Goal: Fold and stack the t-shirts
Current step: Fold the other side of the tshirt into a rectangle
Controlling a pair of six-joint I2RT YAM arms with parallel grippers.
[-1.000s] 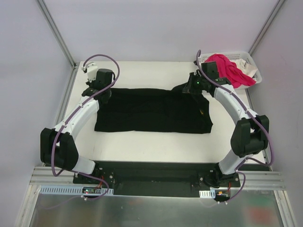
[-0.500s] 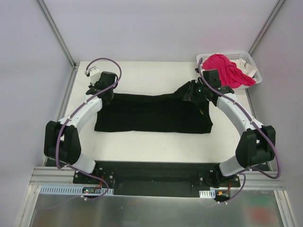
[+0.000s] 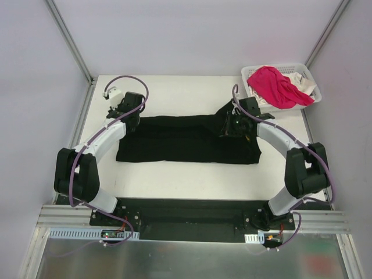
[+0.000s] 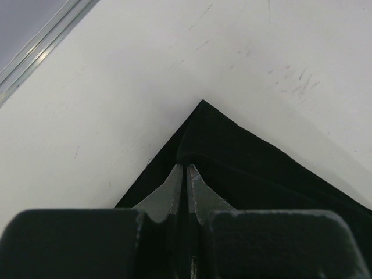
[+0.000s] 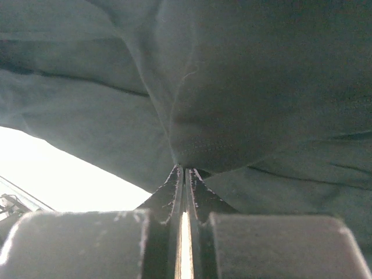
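The black t-shirt lies spread across the middle of the table, with no print showing. My left gripper is shut on its far left corner, and the left wrist view shows the gripper pinching a fold of the black cloth low over the white tabletop. My right gripper is shut on the far right edge. In the right wrist view that gripper holds a hemmed fold of the shirt, which fills the view. The pink t-shirt and the white t-shirt lie in the basket.
A white lattice basket stands at the table's far right corner. Metal frame posts rise at both far corners. White tabletop shows beyond the black shirt and in front of it.
Both grippers have lowered the shirt's far edge toward the table. The right one came farthest, down and left from beside the basket, lowering its corner over the cloth.
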